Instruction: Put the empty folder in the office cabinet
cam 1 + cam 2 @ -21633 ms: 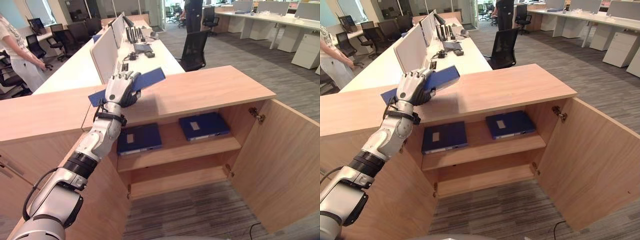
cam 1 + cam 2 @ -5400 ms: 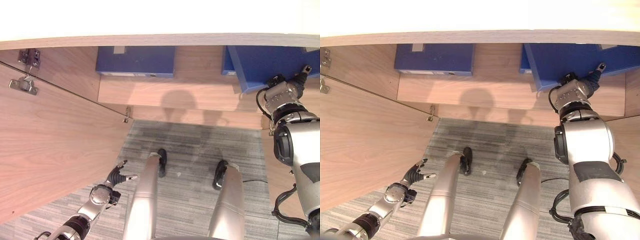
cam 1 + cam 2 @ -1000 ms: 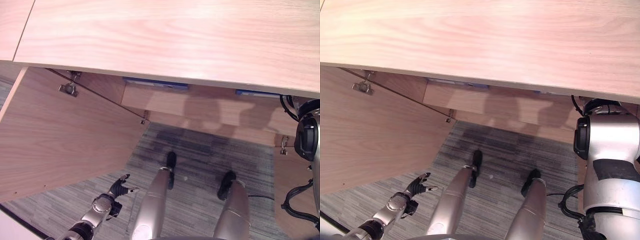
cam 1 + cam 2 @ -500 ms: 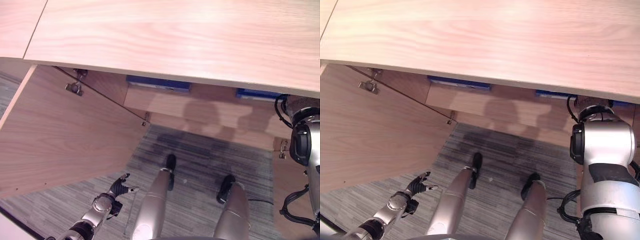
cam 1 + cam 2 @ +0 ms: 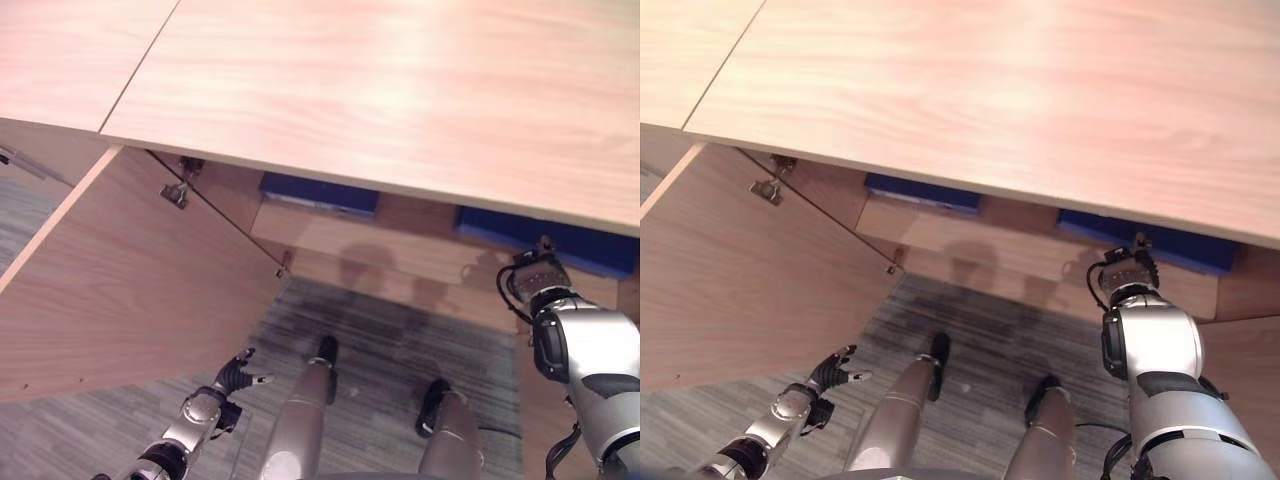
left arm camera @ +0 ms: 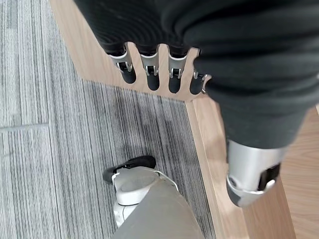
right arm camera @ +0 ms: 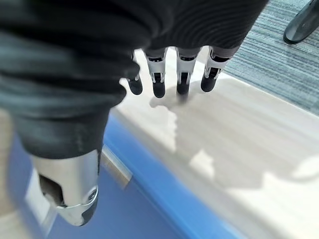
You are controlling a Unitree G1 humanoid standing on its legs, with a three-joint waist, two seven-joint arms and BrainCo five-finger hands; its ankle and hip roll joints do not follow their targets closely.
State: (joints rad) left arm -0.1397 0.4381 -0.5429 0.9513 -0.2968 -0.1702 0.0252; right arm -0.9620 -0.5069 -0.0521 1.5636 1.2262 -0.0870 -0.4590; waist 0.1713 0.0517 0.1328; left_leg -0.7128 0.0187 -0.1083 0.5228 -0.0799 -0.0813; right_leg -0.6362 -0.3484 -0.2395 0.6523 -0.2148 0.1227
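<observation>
**Under the cabinet top: folder on the shelf, right hand beside it**

Under the cabinet top [image 5: 400, 90], on the upper shelf [image 5: 400, 250], lie two blue folders. One folder [image 5: 1145, 243] lies at the shelf's right end; the other folder [image 5: 320, 193] lies toward the left, near the open left door [image 5: 130, 290]. Which of the two is the empty one cannot be told from here.

Position of the hands relative to the shelf:
- The right hand [image 7: 164, 79] is at the shelf's right end. In its wrist view the fingers are straight and apart and the thumb stands clear. Nothing is held. The blue folder [image 7: 149, 199] lies flat just beside and below the thumb, and the fingertips hang over bare shelf wood at the shelf's front. Whether any finger touches the wood cannot be told.
- The left hand [image 5: 235, 378] hangs low over the carpet [image 5: 380, 340], well below the shelf and in front of the open door. Its fingers are relaxed and spread, and it holds nothing.

Governing relation: the right-end folder rests with its long edge along the shelf front, under the cabinet top, on the thumb side of the right hand. The right arm is by far the nearer; the left is well apart from both folders.

Assessment: the folder appears already placed in the cabinet. The next move would probably be to push the folder further into the shelf with the right hand.
</observation>
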